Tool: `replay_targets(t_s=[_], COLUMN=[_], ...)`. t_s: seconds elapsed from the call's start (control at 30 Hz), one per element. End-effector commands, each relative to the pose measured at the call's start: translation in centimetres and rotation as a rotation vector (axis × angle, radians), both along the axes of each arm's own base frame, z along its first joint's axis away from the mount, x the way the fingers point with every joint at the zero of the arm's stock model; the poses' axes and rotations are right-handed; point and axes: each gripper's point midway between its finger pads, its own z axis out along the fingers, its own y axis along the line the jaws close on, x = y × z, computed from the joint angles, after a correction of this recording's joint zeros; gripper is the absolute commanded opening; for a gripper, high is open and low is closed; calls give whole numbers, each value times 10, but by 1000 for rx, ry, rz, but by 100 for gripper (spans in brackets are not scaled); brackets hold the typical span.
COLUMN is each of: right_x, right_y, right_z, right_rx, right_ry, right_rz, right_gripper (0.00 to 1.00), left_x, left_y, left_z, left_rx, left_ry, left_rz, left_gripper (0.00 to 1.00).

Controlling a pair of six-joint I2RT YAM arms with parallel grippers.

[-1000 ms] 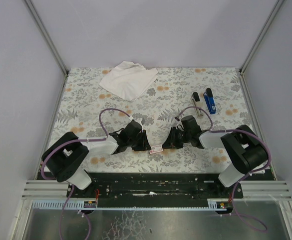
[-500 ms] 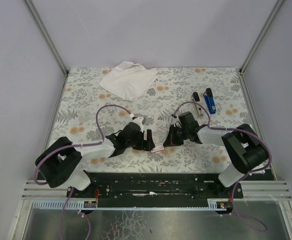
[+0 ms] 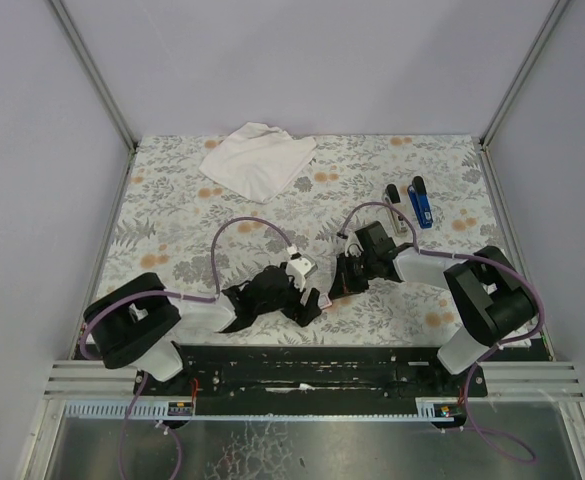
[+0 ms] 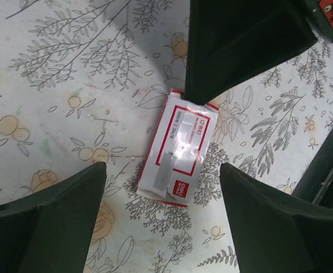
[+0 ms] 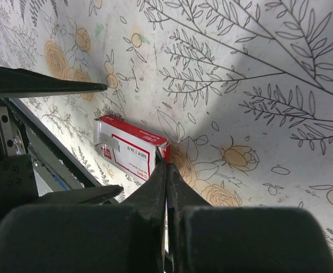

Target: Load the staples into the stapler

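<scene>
While the overhead camera takes in the whole floral table, it gives only a pinkish sliver of the staples box, mostly hidden between the two claws near the front edge, centre.

Back left: white cloth, crumpled. Overhead view only.

Left gripper: jaws wide apart, holding nothing. Its own camera shows both fingers flanking the near end of the box, clear of it.

Box, left wrist view: flat on the table, label face up, a white panel with a red border. The print is too small to read. Long axis runs diagonally in that frame, from near left to far right. No staple strips are visible, so the contents are hidden.

Right gripper: jaws pressed fully together. The tips meet at the far end corner of the box and touch it. Whether any card is nipped between them cannot be made out. This wrist view alone shows the box's red side wall.

Right, back: grey stapler and blue stapler lie side by side, long axes toward the back wall, well apart from the box. Neither wrist camera catches them.
</scene>
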Motion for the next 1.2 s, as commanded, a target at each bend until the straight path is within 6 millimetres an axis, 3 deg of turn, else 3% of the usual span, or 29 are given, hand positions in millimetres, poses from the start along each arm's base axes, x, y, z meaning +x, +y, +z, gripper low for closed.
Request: replay_targets(t_s=[0.0, 0.33, 0.6, 0.77, 1.17], right_x=[-2, 0, 2, 3, 10], right_y=[8, 10, 11, 10, 5], right_z=[8, 10, 12, 14, 22], right_rx=[33, 44, 46, 44, 27], right_ry=[0, -8, -22, -33, -111], right_rz=[63, 55, 57, 55, 42], right_gripper=[0, 0, 0, 0, 0], left_x=[4, -14, -17, -18, -22], left_y=[-26, -35, -37, -36, -34], left_z=[15, -3, -15, -18, -21], left_rx=[-40, 49, 146, 188, 219], left_ry=[-120, -146, -186, -221, -237], left_rz=[-96, -167, -165, -148, -140], left_gripper=[80, 75, 56, 49, 41])
